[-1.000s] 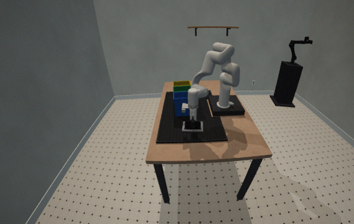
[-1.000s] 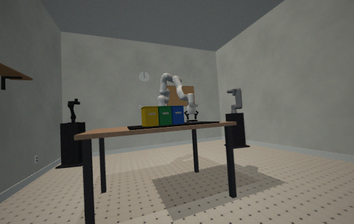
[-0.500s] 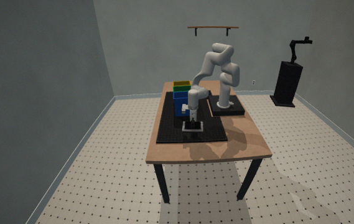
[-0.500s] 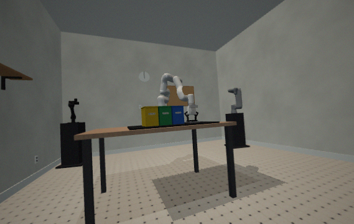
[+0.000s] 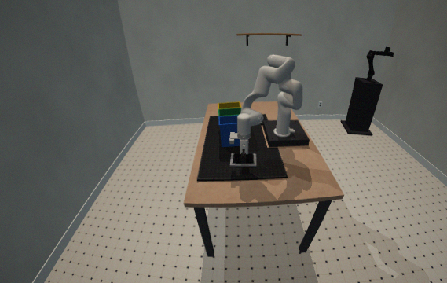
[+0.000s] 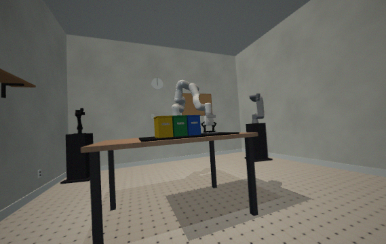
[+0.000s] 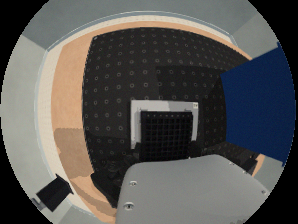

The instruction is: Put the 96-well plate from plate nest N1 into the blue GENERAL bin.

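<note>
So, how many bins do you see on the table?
3, in one row on the black mat: yellow bin, green bin, blue bin nearest the gripper.

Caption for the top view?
Open gripper poised over the 96-well plate in its nest, blue bin just behind.
</note>
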Controlling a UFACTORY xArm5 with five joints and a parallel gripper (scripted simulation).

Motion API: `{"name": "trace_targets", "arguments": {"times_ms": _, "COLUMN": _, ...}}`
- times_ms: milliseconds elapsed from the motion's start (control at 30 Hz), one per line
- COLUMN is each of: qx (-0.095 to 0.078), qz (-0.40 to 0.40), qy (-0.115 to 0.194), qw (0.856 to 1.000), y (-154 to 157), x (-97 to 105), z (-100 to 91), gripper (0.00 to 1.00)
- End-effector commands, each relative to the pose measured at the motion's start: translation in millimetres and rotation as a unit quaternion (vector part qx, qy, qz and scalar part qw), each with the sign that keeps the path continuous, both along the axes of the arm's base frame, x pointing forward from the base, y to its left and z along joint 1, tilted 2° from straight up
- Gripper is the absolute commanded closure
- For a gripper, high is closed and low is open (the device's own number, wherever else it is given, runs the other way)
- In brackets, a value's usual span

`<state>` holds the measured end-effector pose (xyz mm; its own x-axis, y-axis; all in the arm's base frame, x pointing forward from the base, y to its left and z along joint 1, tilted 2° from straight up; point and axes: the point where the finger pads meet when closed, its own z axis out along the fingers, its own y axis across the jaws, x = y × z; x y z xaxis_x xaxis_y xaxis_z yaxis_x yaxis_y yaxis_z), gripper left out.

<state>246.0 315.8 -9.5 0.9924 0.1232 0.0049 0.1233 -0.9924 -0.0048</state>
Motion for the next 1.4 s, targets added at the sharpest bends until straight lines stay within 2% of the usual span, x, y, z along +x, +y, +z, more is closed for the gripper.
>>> {"name": "trace_targets", "arguments": {"times_ms": 0, "qx": 0.001, "qz": 0.000, "qy": -0.001, "qw": 1.000, "y": 1.0, "x": 0.8, "z": 0.9, "gripper": 0.00}}
{"name": "trace_targets", "arguments": {"times_ms": 167, "qx": 0.001, "qz": 0.000, "qy": -0.001, "qw": 1.000, "y": 1.0, "x": 0.8, "z": 0.9, "gripper": 0.00}}
{"name": "trace_targets", "arguments": {"times_ms": 200, "qx": 0.001, "qz": 0.000, "qy": -0.001, "qw": 1.000, "y": 1.0, "x": 0.8, "z": 1.6, "gripper": 1.00}}
{"name": "trace_targets", "arguments": {"times_ms": 1367, "qx": 0.001, "qz": 0.000, "qy": -0.001, "qw": 1.000, "y": 1.0, "x": 0.8, "z": 1.6, "gripper": 1.00}}
